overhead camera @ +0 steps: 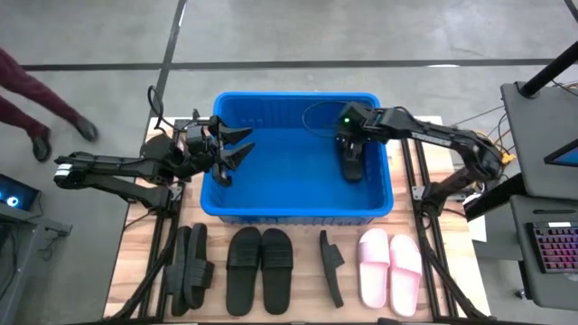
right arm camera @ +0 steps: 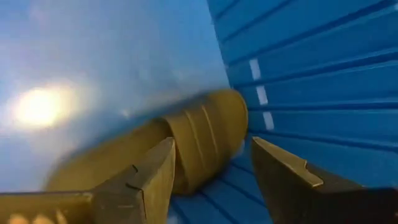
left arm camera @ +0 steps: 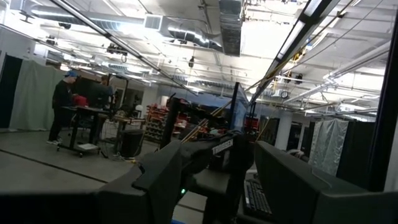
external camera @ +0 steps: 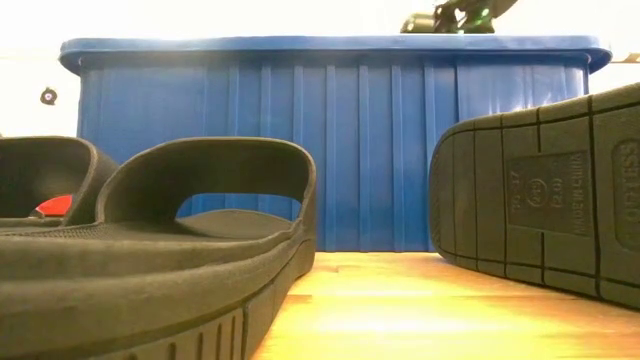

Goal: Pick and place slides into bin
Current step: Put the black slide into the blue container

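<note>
From above, the right tool (overhead camera: 351,150) reaches into the large bright blue ribbed plastic bin (overhead camera: 298,209), over a black slip-on slide (overhead camera: 352,164) lying on the bin's floor by its right wall. The left tool (overhead camera: 237,151) waits spread over the left rim, holding nothing. Remaining black slides (overhead camera: 260,257) and the pale pink pair (overhead camera: 390,271) line the wooden bench (overhead camera: 298,289) in front. The right wrist view shows fingers (right arm camera: 149,180) parted astride the slide's strap (right arm camera: 205,140), seemingly letting go.
</note>
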